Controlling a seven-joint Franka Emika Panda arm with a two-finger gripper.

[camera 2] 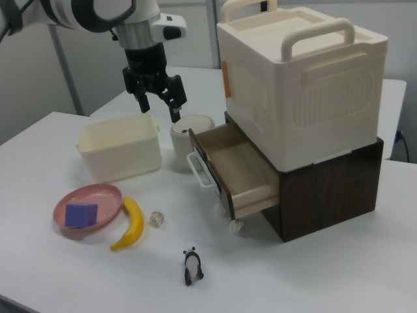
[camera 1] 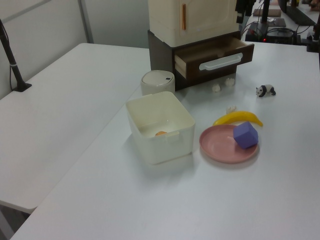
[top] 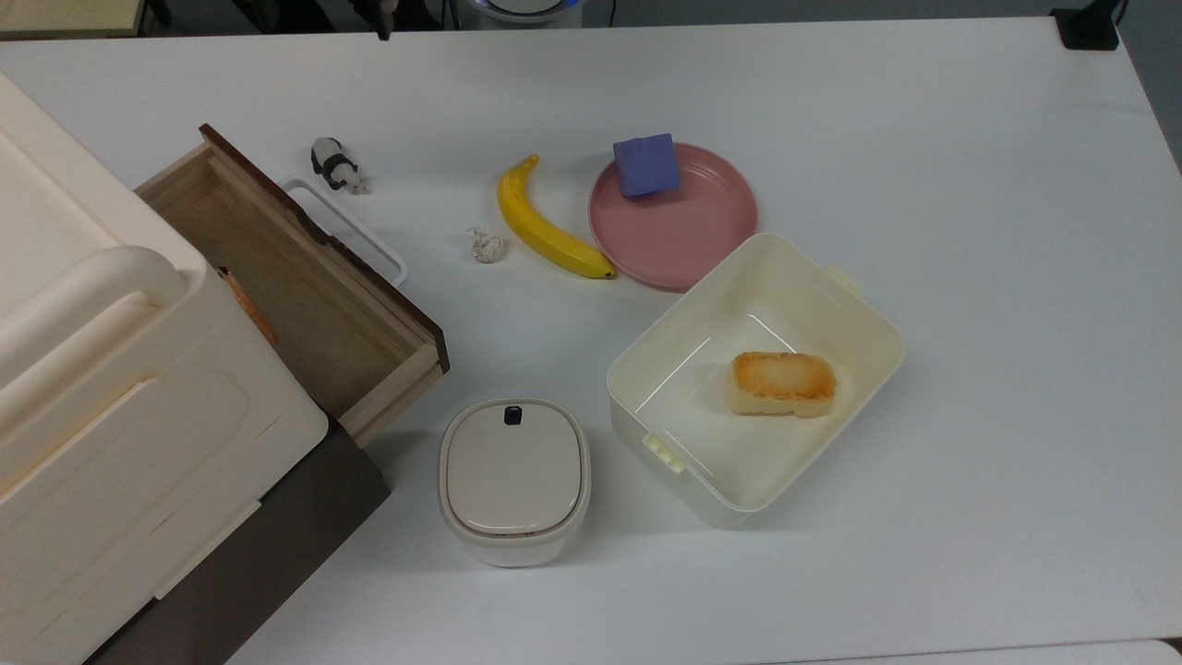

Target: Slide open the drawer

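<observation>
The drawer (top: 305, 286) stands pulled out of the dark base under the cream cabinet (top: 83, 369). Its light wooden inside is bare, and the dark front panel carries a white loop handle (top: 349, 231). The same drawer (camera 2: 238, 171) juts toward the right view's left, and in the left view the drawer (camera 1: 215, 54) faces right. My gripper (camera 2: 159, 114) hangs open in the air above and behind the drawer front, holding nothing. Its dark fingers (camera 1: 245, 7) sit at the left view's top edge, above the cabinet's corner.
A toy panda (top: 334, 164) stands just beyond the handle. A paper ball (top: 487, 245), a banana (top: 549, 226) and a pink plate (top: 688, 235) with a purple cube (top: 646, 164) lie mid-table. A cream box (top: 665, 369) holds bread (top: 783, 383); a lidded container (top: 513, 480) sits by the drawer's corner.
</observation>
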